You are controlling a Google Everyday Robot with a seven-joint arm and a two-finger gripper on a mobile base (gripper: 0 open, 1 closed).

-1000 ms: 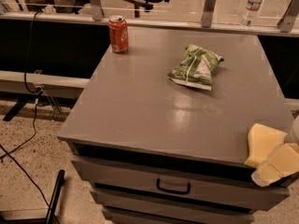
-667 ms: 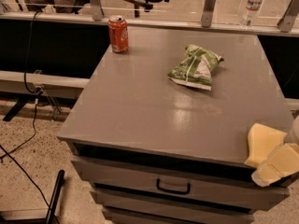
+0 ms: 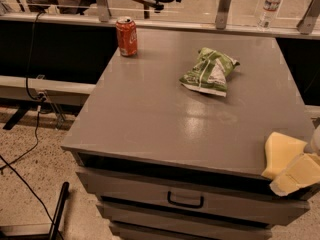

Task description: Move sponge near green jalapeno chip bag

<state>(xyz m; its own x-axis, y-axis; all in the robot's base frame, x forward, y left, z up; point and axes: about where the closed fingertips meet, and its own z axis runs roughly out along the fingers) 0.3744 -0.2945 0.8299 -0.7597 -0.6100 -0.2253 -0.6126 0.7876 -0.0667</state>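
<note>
Where the table [image 3: 150, 124] ends front-right, the pincer [image 3: 289, 166] hangs.

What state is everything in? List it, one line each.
Red soda can: upright, far left corner of table.
Green jalapeno chip bag: lying flat, crinkled, nothing touching it.
Drawer: shut.
Water bottle: upright, beyond the table.
Gripper: low at the table's near right corner, apart from the bag.
Sponge: at the table's front right edge, by the gripper's fingers.

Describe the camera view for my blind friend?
A grey table with drawers holds a green chip bag toward the back right and a red soda can at the back left; the robot's gripper sits at the front right corner.
</note>
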